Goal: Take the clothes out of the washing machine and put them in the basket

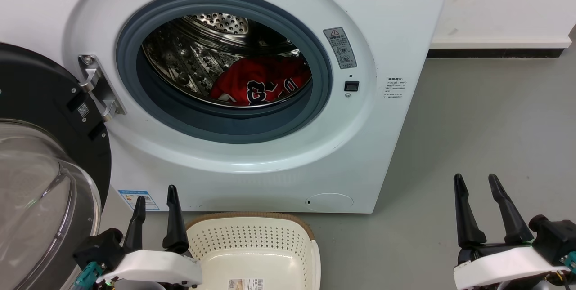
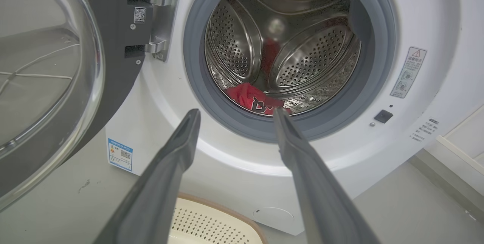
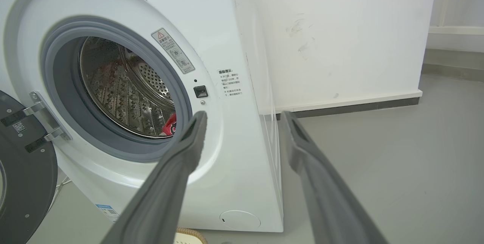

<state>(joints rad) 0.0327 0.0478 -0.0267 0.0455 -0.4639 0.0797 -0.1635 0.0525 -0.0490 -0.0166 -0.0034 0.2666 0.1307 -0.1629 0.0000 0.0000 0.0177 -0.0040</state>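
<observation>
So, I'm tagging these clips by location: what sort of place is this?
Probably a laundry corner of a plain indoor room: a white washing machine with its door open, a basket before it, bare grey floor.

The clothes point(image 1: 265, 84) lie inside the washing machine point(image 1: 270, 182). Its door point(image 1: 36, 191) hangs open at the left. The basket point(image 1: 252, 236) sits on the floor point(image 1: 486, 137) just in front.

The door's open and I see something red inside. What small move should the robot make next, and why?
Probably ease the left gripper forward into the washing machine toward the red clothes. Its fingers aim at them, the door stands open, both it and the right gripper are open and empty, and the basket waits below.
</observation>
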